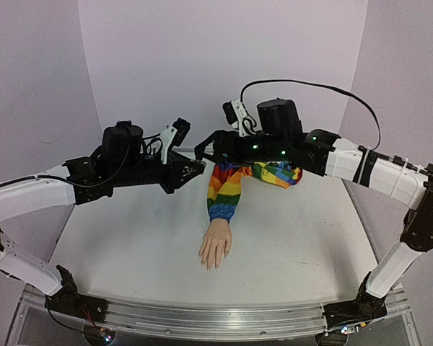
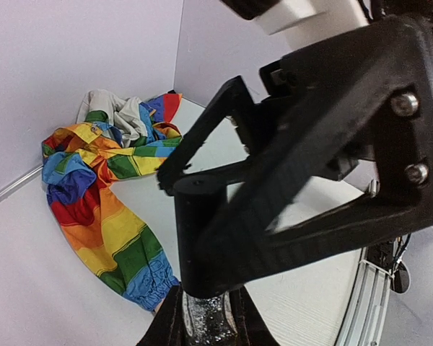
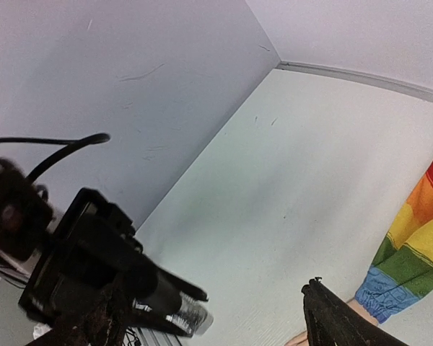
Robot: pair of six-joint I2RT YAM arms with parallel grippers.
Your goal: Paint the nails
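Nearest the arm bases, on the white table (image 1: 130, 252), a pale skin-toned mannequin hand (image 1: 216, 245) is laid flat, its fingers pointed toward the near edge. The nails (image 1: 212, 264) are found at those fingertips, low on the table and well apart from both grippers. They are too small for any colour to be made out.

From the wrist of that hand, a rainbow-striped fabric sleeve (image 1: 226, 189) is stretched back toward the far wall. Its blue gathered cuff is set at the wrist, and the rest is bunched in a heap under the right arm.

Above the far stretch of the sleeve, the two grippers are held tip to tip in the air. The left gripper (image 1: 199, 166) is clamped on a small clear glass bottle (image 2: 202, 322), which is seen between its fingers at the bottom of the left wrist view and is topped by a black cylindrical cap (image 2: 195, 231). The right gripper (image 1: 201, 150) is set facing that cap from the opposite side with its jaws spread wide — in the right wrist view both of its dark fingers (image 3: 328, 321) are seen, at the lower left and the lower right, with the bottle well to the left of the right one. Whether the cap is touched by either right finger cannot be told.

Behind everything, pale lilac walls (image 1: 224, 58) are seen.
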